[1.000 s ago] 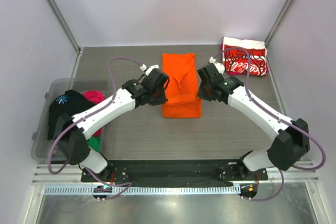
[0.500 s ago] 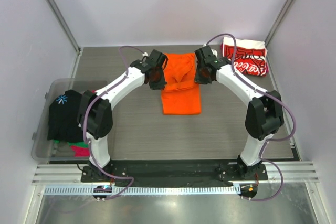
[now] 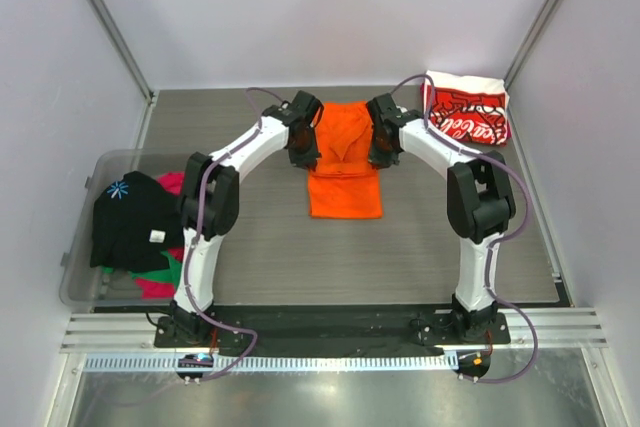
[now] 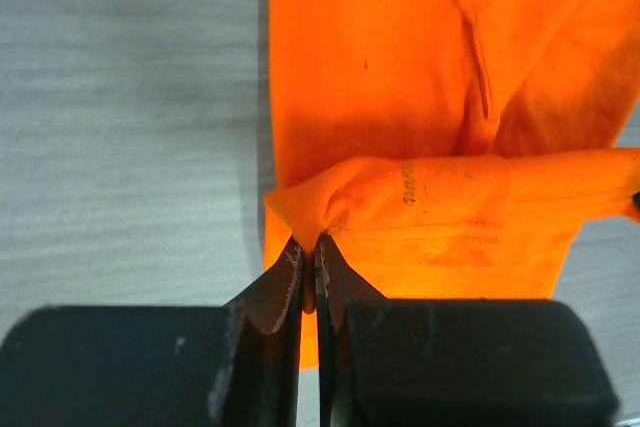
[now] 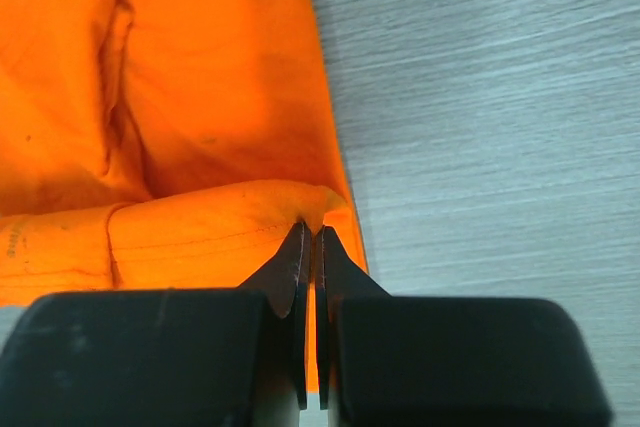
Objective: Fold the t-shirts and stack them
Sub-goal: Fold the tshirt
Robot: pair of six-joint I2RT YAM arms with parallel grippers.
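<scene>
The plain orange t-shirt [image 3: 345,192] lies lengthwise at the table's middle, its far half bunched and raised. My left gripper [image 3: 307,150] is shut on a pinched fold at the shirt's left edge; the left wrist view has the gripper [image 4: 310,242] with orange cloth [image 4: 400,77] squeezed between its tips. My right gripper [image 3: 379,150] is shut on the matching fold at the right edge; in the right wrist view the gripper [image 5: 311,229] nips the orange t-shirt [image 5: 200,77]. A taut band of cloth runs between the two grips. The red-and-white Coca-Cola t-shirt [image 3: 467,112] lies folded at the back right.
A clear plastic bin [image 3: 80,257] at the left edge holds a black tee [image 3: 130,222], a pink one [image 3: 175,184] and a green one [image 3: 165,272]. White walls close in the back and both sides. Both arms arch over the table on either side of the orange shirt.
Both grippers have travelled from the shirt's middle toward the far end, carrying the pinched cloth. The arms have swung inward and stretched out, uncovering more of the bin.
</scene>
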